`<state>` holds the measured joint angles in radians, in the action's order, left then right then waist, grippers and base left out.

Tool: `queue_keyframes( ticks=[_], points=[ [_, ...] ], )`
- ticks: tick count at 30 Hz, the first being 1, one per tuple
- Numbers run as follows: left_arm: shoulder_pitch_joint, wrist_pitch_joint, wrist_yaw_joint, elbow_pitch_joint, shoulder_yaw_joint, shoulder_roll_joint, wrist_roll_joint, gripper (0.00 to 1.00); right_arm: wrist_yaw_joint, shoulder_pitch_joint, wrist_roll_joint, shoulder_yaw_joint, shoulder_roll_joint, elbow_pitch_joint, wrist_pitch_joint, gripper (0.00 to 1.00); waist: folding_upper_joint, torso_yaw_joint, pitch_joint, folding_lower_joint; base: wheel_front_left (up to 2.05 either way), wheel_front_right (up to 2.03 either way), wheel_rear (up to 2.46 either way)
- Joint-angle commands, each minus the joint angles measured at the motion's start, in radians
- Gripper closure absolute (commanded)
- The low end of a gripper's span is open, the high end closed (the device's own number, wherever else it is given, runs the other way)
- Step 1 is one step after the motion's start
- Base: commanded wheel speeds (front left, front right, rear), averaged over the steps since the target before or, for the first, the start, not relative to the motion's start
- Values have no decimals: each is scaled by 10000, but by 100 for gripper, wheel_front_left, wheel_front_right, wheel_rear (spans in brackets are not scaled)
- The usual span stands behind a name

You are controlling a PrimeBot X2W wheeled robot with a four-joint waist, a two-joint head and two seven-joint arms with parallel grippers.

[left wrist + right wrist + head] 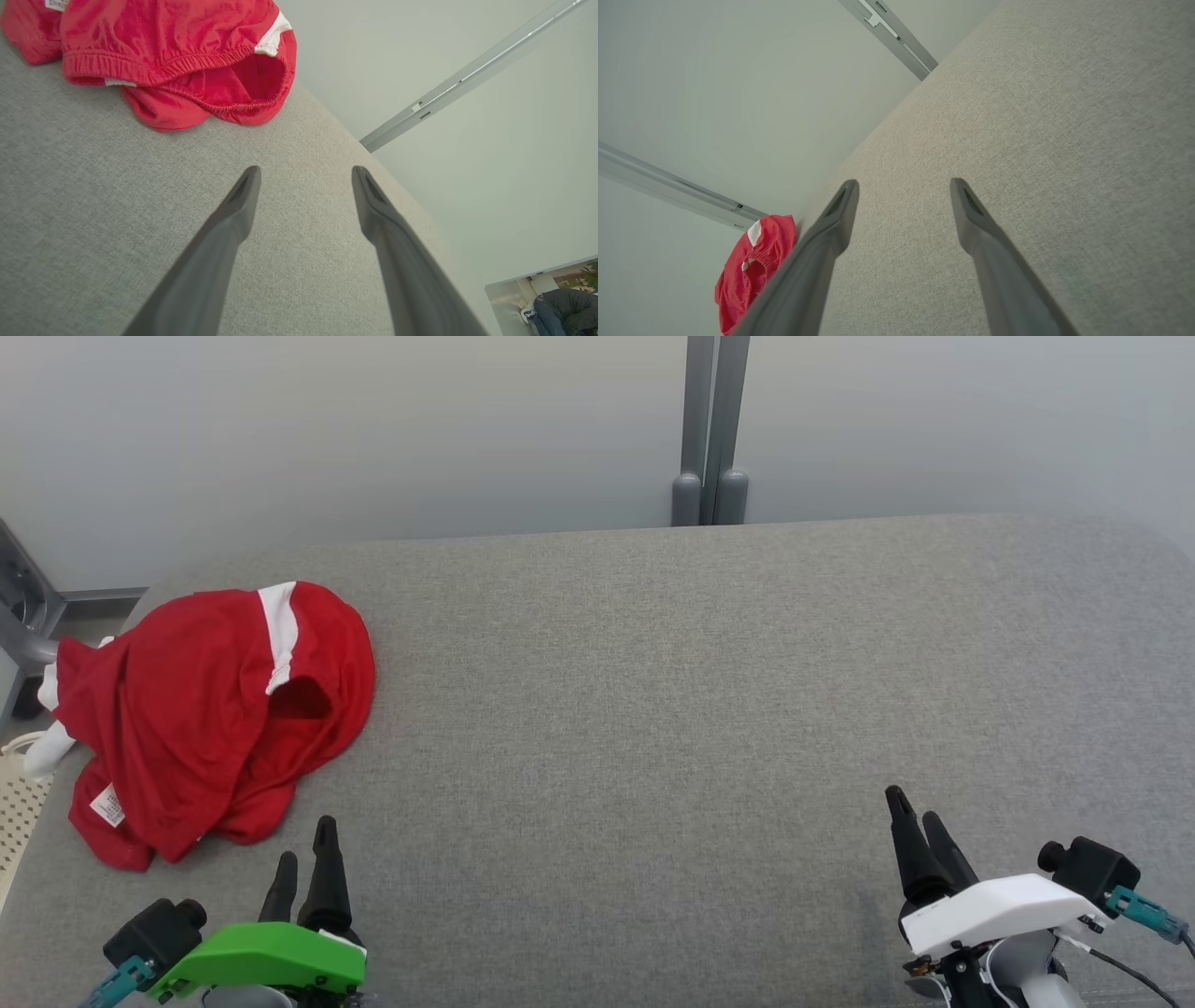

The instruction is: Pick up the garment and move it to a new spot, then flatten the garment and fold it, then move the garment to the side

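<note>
A crumpled red garment with white stripes (pixel 205 719) is heaped at the left edge of the grey fabric-covered bench (pixel 653 709). Near it the left gripper (pixel 306 841) is held spread and empty. Towards the front right corner, the right gripper (pixel 913 805) is likewise spread.

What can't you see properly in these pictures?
Red garment: crumpled, its own folds hide its shape, head view.
White label: print too small, head view.
Garment top: cut by the top edge, left wrist view.
Garment side: behind a finger of the right hand, right wrist view.
</note>
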<state>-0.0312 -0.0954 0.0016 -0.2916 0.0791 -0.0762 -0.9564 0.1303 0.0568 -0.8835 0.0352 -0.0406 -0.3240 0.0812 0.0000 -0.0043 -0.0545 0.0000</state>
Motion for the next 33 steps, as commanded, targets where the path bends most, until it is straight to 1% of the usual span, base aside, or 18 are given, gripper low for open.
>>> queue_keyframes(
  ticks=[1,8,9,10,12,13,18,21,26,31,33],
  points=[
    [-166,-131,98,47,133,-148,533,0,3,284,508,69,-61,9,141,0,0,16,-26,0,0,0,0],
    [-235,-326,309,-30,483,-368,1673,0,3,434,1804,14,-69,-195,201,0,0,45,-96,0,0,0,0],
    [-235,-326,309,-30,483,-368,1673,0,3,434,1804,14,-69,-195,201,0,0,45,-96,0,0,0,0],
    [-240,-388,388,-5,554,-421,2002,0,4,480,2183,7,-71,-243,143,0,0,43,-108,0,0,0,0],
    [-249,-431,446,-16,644,-480,2282,0,4,509,2517,1,-73,-274,99,0,0,39,-119,0,0,0,0],
    [-249,-431,446,-16,644,-480,2282,0,4,509,2517,1,-73,-274,99,0,0,39,-119,0,0,0,0],
    [-341,-555,604,-195,924,-632,3048,0,4,595,3360,85,-77,-314,-13,0,0,40,-148,0,0,0,0],
    [-394,-611,714,-287,1017,-671,3379,0,4,610,3654,176,-76,-359,-41,0,0,50,-169,0,0,0,0],
    [-552,-585,798,-435,1161,-795,3879,0,4,663,4222,308,-84,-435,-72,0,0,57,-196,0,0,0,0],
    [-667,-501,717,-470,1385,-969,4353,0,5,724,4785,420,-87,-562,-106,0,0,63,-233,0,0,0,0],
    [-693,-435,764,-403,1470,-986,4541,0,5,750,5003,444,-91,-608,-87,0,0,69,-253,0,0,0,0]
  ],
)
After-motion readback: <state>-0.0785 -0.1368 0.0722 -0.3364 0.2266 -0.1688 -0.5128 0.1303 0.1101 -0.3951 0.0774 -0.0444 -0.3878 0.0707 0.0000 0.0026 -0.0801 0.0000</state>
